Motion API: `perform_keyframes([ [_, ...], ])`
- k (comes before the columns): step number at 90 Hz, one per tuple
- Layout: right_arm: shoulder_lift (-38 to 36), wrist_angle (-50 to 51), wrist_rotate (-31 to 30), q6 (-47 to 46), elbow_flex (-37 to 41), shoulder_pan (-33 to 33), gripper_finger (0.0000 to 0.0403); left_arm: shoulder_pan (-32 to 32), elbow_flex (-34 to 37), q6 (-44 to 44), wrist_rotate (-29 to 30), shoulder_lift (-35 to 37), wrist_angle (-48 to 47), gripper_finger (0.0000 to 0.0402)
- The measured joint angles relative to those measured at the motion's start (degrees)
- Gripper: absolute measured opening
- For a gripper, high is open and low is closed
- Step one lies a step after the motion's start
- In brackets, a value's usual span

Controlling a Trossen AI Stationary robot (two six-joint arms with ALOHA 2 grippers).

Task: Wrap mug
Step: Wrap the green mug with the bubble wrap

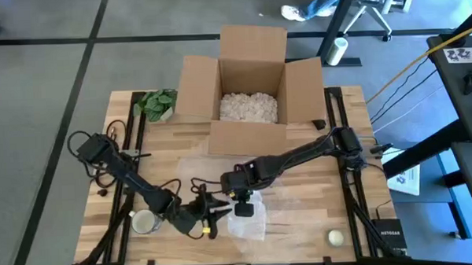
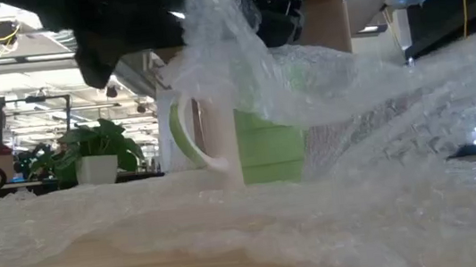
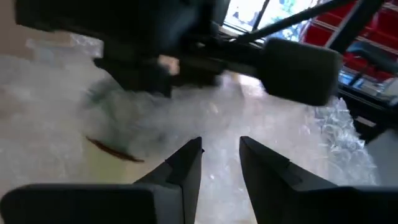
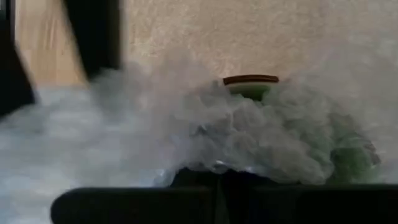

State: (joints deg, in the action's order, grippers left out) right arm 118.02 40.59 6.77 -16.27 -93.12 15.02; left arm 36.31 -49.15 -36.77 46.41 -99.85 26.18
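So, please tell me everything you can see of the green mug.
The green mug stands upright on the table, with a pale handle at its side and a brownish rim showing in the right wrist view. It looks glazed, like ceramic. Clear bubble wrap lies under it and drapes over its top and one side. The right gripper is above it, pinching the wrap; the left gripper is close beside, open.

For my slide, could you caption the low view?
Green mug standing on bubble wrap, a sheet lifted over it.
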Motion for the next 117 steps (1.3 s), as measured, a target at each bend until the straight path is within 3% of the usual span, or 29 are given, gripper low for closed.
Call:
perform_keyframes([
  [16,-1.04,1.4,0.05,-0.33,-0.16,0.35,0.0,-1.19,-0.01,-0.13,0.0,0.0,-1.64,0.0093],
  [30,-1.95,8.8,-1.97,-0.24,-5.22,0.44,0.0,-1.58,-0.04,-0.23,0.1,0.0,-2.35,0.0093],
  [63,-2.05,13.83,-12.19,1.55,-16.76,4.37,0.0,-1.92,-0.04,-0.48,0.09,0.07,-3.29,0.0093],
  [90,-0.98,11.21,-10.63,1.65,-12.35,5.58,0.0,-1.94,-0.04,-0.67,1.43,0.07,-3.29,0.0093],
  [106,-0.79,11.42,-15.04,0.83,-9.67,4.53,0.0,-1.77,0.0,-0.74,1.92,0.07,-2.71,0.0093],
  [117,-0.66,11.42,-12.58,0.85,-9.46,2.76,0.0,-0.56,0.0,-0.7,1.99,0.19,-1.72,0.0093],
])
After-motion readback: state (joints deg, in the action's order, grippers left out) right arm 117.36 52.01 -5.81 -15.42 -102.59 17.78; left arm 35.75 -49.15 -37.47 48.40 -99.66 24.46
